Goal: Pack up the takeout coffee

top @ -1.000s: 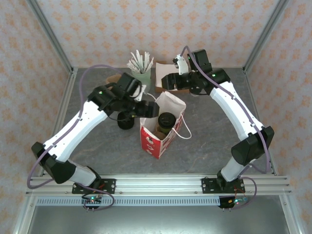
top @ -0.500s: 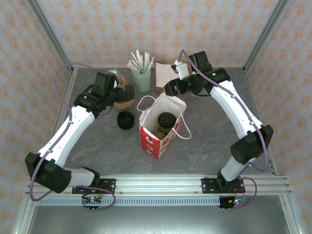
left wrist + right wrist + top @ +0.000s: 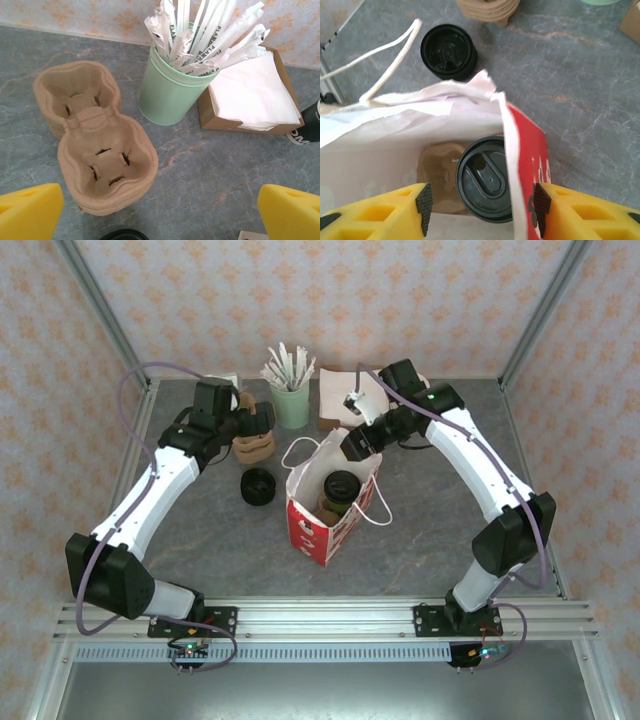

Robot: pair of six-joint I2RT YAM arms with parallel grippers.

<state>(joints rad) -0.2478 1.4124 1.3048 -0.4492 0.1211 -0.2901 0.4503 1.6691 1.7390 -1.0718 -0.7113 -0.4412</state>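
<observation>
While left fingers (image 3: pixel 27 212) and right fingers (image 3: pixel 375 215) gape, right wrist shows a carrier (image 3: pixel 440 172) beside takeout coffee (image 3: pixel 487 177).

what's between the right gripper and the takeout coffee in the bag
The takeout coffee sits with its black lid uncovered in the open red-and-white paper bag. The bag's upright side wall, though, rises between the fingers of the open right gripper, close beside the lid, so one finger would likely meet paper first.

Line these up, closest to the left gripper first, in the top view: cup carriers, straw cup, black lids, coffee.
1. Cup carriers, at the left gripper's near side.
2. Straw cup, to its right.
3. Black lids, farther toward the bases.
4. Coffee, inside the bag.
</observation>
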